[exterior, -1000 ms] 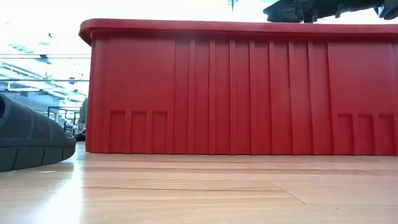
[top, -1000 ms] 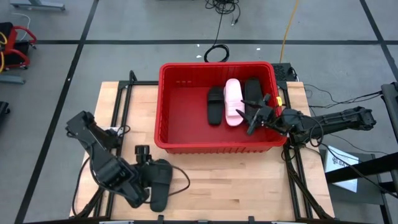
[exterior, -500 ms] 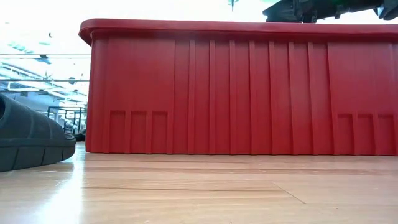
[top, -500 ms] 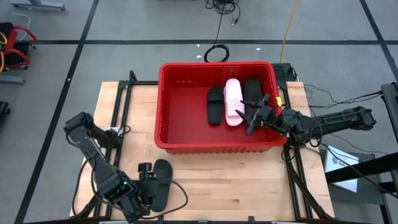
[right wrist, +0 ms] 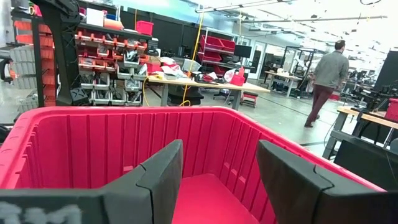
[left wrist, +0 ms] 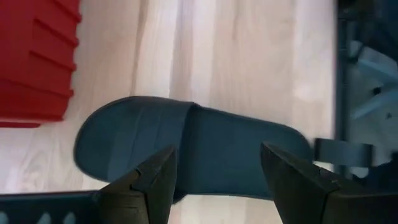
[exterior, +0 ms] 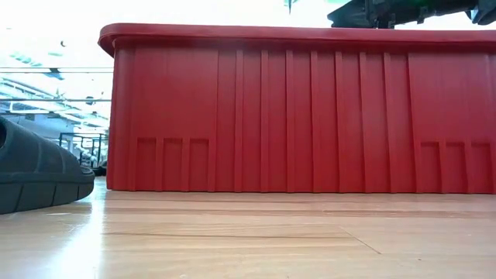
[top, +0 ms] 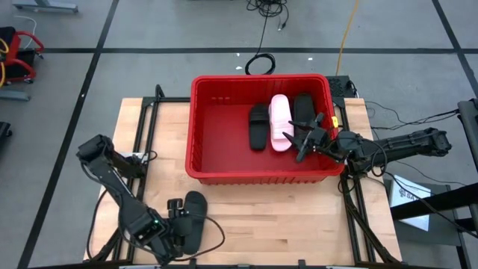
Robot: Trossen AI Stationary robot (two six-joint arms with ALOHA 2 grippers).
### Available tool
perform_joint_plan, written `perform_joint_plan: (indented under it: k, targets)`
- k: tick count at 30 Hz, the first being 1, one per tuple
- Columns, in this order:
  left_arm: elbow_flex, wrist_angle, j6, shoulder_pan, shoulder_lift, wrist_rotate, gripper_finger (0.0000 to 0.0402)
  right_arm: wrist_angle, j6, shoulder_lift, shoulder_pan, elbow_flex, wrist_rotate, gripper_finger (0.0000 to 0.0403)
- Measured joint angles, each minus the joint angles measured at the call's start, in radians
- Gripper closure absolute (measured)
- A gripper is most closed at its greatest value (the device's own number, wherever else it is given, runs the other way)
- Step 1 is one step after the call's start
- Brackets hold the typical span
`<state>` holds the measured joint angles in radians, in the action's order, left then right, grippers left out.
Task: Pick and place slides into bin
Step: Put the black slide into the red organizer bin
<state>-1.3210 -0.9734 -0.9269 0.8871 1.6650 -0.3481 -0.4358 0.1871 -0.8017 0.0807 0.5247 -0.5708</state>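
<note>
One black slide [left wrist: 199,146] lies flat on the wooden table near its front left corner, sole down; it also shows in the high view [top: 194,218] and at the low view's left edge [exterior: 39,174]. My left gripper [left wrist: 217,171] hangs open just above it, pointing steeply down, a finger over each side of the slide's middle; I see no touch. The red bin [top: 224,112] stands mid-table and holds two black slides [top: 258,125] [top: 302,110] and a pink one [top: 280,122]. My right gripper [top: 306,138] waits open and level over the bin's right part.
The bin's near wall [exterior: 310,116] rises a short way beyond the loose slide. Bare tabletop [top: 284,217] stretches in front of the bin to the right. Black frame rails [top: 146,119] run along the table's sides. A person [right wrist: 326,74] walks in the room far behind.
My left gripper has come down toward the black slide on the table and shifted a little toward the near edge, tipping more steeply downward. Its fingers keep the same gap. The slide has not moved.
</note>
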Motion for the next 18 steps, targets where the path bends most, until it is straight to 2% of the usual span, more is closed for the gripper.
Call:
perform_joint_plan:
  k: [8, 18]
  targets:
    - [0.068, 0.004, 0.028, -0.015, 0.037, 0.042, 0.0176, 0.001, 0.0, 0.0, 0.0, 0.0, 0.0, 0.0206]
    - [0.072, 0.005, 0.123, -0.049, 0.114, 0.061, 0.0176, 0.015, 0.0, 0.0, 0.0, 0.0, -0.002, 0.0206]
